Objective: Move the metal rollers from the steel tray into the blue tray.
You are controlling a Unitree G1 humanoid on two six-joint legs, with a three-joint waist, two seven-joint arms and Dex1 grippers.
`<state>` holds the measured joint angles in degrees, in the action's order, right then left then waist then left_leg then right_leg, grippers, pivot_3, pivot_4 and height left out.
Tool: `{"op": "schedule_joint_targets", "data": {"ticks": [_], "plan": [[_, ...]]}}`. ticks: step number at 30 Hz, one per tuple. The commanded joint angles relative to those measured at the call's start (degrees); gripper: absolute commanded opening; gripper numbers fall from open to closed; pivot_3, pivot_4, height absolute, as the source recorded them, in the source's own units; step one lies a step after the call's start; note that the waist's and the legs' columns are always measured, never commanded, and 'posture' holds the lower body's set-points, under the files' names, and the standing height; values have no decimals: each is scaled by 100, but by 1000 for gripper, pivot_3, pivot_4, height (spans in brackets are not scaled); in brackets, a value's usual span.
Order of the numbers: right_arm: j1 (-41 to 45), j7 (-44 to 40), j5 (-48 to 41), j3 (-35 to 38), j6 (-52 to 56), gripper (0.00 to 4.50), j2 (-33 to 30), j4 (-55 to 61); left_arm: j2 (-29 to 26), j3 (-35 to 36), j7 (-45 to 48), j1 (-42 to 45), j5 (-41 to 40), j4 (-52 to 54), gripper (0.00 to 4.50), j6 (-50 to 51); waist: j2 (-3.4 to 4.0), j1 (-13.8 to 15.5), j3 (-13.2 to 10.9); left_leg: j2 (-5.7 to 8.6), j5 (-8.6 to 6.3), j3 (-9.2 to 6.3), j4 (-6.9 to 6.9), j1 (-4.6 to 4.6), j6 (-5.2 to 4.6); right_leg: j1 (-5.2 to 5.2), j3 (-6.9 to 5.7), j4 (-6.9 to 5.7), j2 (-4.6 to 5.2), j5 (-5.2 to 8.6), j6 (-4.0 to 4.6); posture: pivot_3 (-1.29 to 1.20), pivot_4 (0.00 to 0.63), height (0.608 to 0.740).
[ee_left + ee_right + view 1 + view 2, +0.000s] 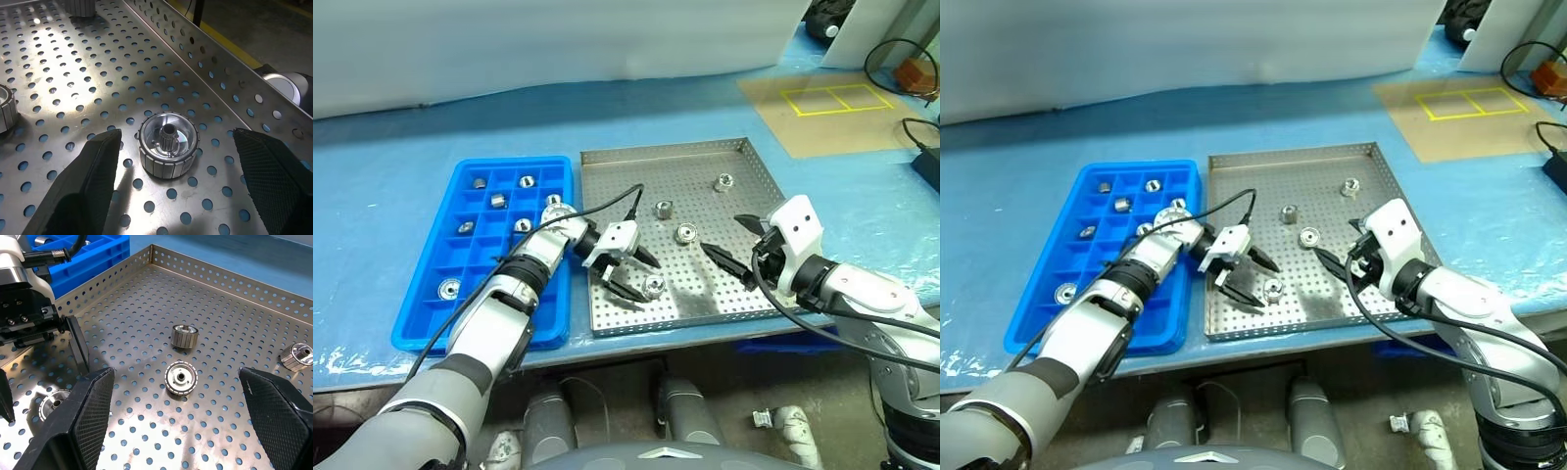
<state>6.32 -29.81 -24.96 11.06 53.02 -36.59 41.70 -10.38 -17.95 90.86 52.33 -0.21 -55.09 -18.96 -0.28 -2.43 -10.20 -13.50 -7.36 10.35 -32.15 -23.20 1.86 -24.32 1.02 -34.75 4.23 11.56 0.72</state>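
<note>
The left claw (641,279) hangs low over the near edge of the steel tray (744,157), its two black fingers spread wide and holding nothing. One roller (654,286) stands on the holed floor right between those fingers, touching neither, as the left wrist view shows. The right claw (736,243) hovers over the tray's near right part, also wide open and empty. Just beyond it and between its fingertips lies a second roller (685,233), with a third (664,209) a little farther on. A fourth roller (724,181) sits well beyond the right claw, near the tray's far right side. To the left of the left claw, touching the steel tray's edge, lies the blue tray (421,328), with several rollers (497,200) already in its compartments.
</note>
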Motion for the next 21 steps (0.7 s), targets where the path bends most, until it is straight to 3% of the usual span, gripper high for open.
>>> {"op": "schedule_joint_targets", "data": {"ticks": [1,5,16,21], "plan": [[59,51,-72,75,-62,4161,-64,159,109,-16,-114,-79,14,137,3835,-65,0,0,0,0,0,0,0,0,0,0,0,0,0,0,0,-644,150,740],[42,71,-50,58,-57,4161,-91,169,372,0,-678,-181,147,-54,3835,-46,0,-1,0,5,0,1,-3,0,0,1,3,-1,3,0,-1,-648,150,740],[-45,-79,-334,101,98,4161,-153,309,392,-82,-770,-290,330,-106,3835,-93,34,-15,21,12,-3,4,-4,7,-5,4,11,0,4,6,-11,-650,150,740],[-829,-763,-745,223,129,4161,-767,659,385,-53,-826,-273,349,-133,3835,-111,43,-5,27,15,-7,4,1,8,-11,9,10,7,5,26,-44,-645,150,740]]}}
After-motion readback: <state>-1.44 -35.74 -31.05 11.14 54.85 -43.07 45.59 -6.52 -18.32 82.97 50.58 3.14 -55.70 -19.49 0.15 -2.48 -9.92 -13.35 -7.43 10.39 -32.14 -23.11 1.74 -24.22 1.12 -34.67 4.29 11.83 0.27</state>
